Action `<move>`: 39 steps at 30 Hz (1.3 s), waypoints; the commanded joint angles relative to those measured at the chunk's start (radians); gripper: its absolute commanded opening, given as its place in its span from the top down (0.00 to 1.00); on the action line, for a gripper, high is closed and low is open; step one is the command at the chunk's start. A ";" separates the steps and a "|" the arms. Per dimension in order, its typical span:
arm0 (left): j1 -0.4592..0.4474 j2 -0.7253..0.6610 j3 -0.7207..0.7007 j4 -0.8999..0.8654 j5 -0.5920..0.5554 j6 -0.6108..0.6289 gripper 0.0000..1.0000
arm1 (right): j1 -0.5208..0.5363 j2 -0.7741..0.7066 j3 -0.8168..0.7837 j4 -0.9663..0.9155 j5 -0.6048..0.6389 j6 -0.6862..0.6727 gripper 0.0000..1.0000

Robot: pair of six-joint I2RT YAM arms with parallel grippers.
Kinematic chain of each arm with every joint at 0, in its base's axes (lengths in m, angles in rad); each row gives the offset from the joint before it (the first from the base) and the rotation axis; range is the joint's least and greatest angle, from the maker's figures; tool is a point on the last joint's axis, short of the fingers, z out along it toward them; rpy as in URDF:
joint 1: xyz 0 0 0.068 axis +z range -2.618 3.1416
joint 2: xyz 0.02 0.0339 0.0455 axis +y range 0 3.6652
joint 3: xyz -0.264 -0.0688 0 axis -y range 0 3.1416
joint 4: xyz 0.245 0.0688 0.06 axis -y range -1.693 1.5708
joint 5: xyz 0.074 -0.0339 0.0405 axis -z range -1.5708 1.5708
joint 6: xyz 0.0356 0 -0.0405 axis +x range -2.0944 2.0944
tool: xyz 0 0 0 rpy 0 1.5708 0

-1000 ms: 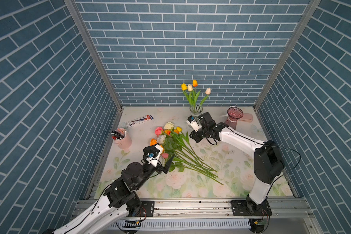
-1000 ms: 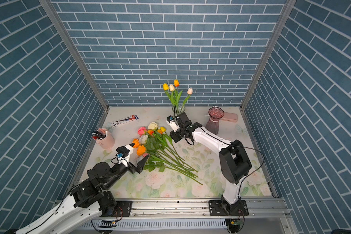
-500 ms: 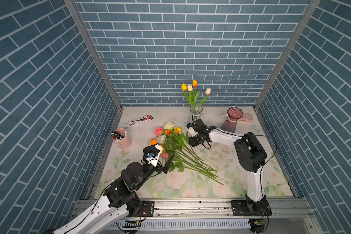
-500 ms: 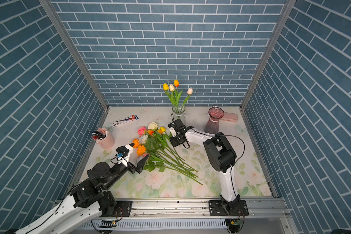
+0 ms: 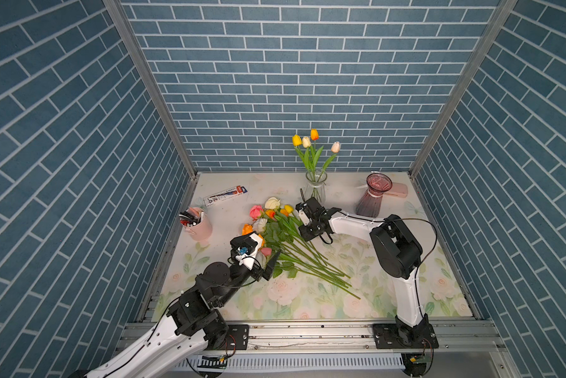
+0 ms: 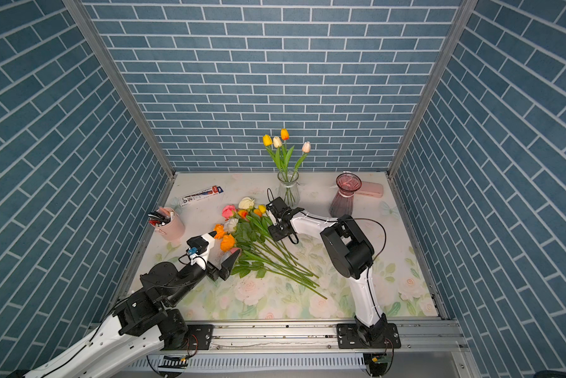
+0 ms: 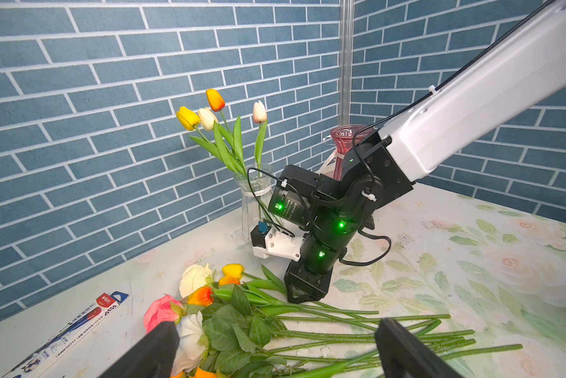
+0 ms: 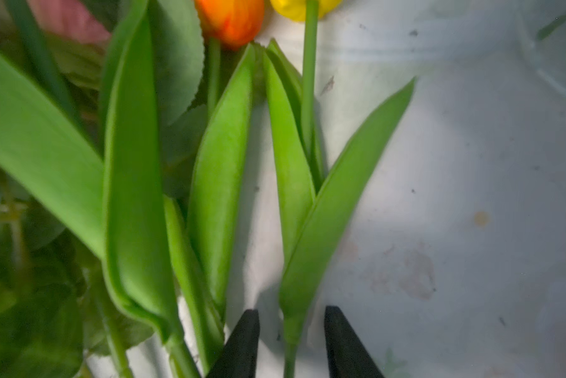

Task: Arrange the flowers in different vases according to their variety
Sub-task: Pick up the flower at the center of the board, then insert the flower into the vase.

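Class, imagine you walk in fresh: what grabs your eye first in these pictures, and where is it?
Four tulips stand in the clear vase at the back of the table, bright against the blue brick wall. A mixed pile of flowers lies mid-table, the right tool straddling one tulip stem. The purple vase, back right, is empty.

Pen cup (image 5: 198, 226), pen box (image 5: 225, 195), pink case (image 5: 398, 190)

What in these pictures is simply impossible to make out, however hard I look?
- Yellow tulip: head cut off by the right wrist view's edge; leaves nearby blurred.
- Purple vase: left wrist view, mostly hidden behind the right arm.
- Pen box: print too small in both top views.
- Pink cup: contents too small in top views.
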 commanded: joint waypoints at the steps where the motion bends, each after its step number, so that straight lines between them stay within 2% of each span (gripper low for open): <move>1: -0.005 -0.003 0.026 -0.017 -0.004 0.002 0.00 | 0.010 0.050 0.016 -0.044 0.056 0.030 0.63; 5: -0.004 -0.003 0.026 -0.017 -0.005 0.003 0.00 | 0.011 0.080 0.034 -0.058 0.082 0.030 0.66; 7: -0.004 -0.003 0.026 -0.017 -0.005 0.003 0.00 | 0.011 0.085 0.043 -0.068 0.092 0.030 0.71; 13: -0.005 -0.004 0.026 -0.017 -0.006 0.005 0.00 | 0.011 0.120 0.050 -0.099 0.138 0.035 1.00; 19: -0.005 -0.006 0.031 -0.023 -0.005 0.003 0.00 | 0.008 0.082 0.024 -0.111 0.223 0.027 1.00; 27: -0.005 -0.008 0.031 -0.023 -0.004 0.005 0.00 | -0.024 -0.142 -0.056 -0.134 0.326 -0.021 1.00; 31: -0.005 -0.008 0.031 -0.021 -0.003 0.005 0.00 | -0.026 -0.267 -0.085 -0.107 0.273 -0.096 1.00; 35: -0.004 -0.008 0.032 -0.021 0.001 0.004 0.00 | -0.029 -0.392 -0.105 -0.027 0.147 -0.156 1.00; 39: -0.004 -0.006 0.030 -0.023 0.003 0.003 0.00 | -0.048 -0.500 -0.105 0.101 0.064 -0.161 1.00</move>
